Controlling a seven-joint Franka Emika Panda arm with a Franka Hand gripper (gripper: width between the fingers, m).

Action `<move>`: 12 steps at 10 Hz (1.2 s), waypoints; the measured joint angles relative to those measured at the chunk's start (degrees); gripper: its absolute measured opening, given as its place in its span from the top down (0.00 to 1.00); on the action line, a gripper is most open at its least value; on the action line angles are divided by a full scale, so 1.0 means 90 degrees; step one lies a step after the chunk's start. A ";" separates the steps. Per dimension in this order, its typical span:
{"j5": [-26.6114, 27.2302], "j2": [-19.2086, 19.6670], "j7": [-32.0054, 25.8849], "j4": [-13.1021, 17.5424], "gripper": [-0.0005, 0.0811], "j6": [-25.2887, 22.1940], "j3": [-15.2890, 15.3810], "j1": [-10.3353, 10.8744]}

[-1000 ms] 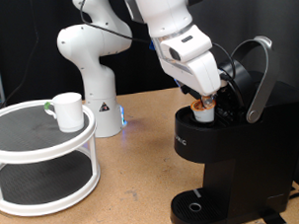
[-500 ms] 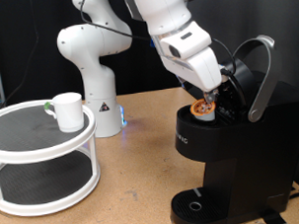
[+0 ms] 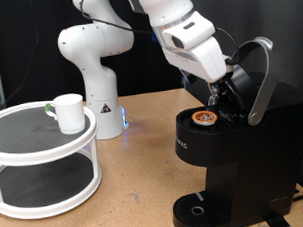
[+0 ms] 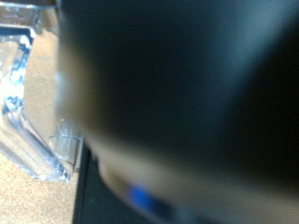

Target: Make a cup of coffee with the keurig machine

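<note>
The black keurig machine (image 3: 233,166) stands at the exterior view's right with its silver-grey lid handle (image 3: 260,80) raised. A small pod with an orange-brown top (image 3: 204,118) sits in the open brew holder. My gripper (image 3: 223,94) hovers just above and to the right of the pod, under the raised lid, open, with nothing between its fingers. The white cup (image 3: 67,111) stands upright on the top tier of a round white shelf (image 3: 33,148) at the exterior view's left. The wrist view is mostly a dark blur, and the clear fingers show at its left edge.
The robot's white base (image 3: 90,76) stands behind the shelf on the tan table (image 3: 134,184). The machine's round drip tray (image 3: 200,209) holds nothing. The clear plastic of the fingers shows at the edge of the wrist view.
The gripper lowered the pod into the brew holder, let it go and drew up and to the right towards the lid. The cup has not moved.
</note>
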 joint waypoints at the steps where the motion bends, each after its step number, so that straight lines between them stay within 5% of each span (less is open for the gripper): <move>1: -0.0004 -0.0012 0.0004 0.0003 0.01 -0.0055 0.0018 0.0001; 9: -0.0643 -0.0009 0.0142 -0.0225 0.01 -0.0271 -0.0051 -0.0317; 12: -0.0508 -0.0043 0.0002 -0.0267 0.01 -0.0269 -0.0325 -0.0470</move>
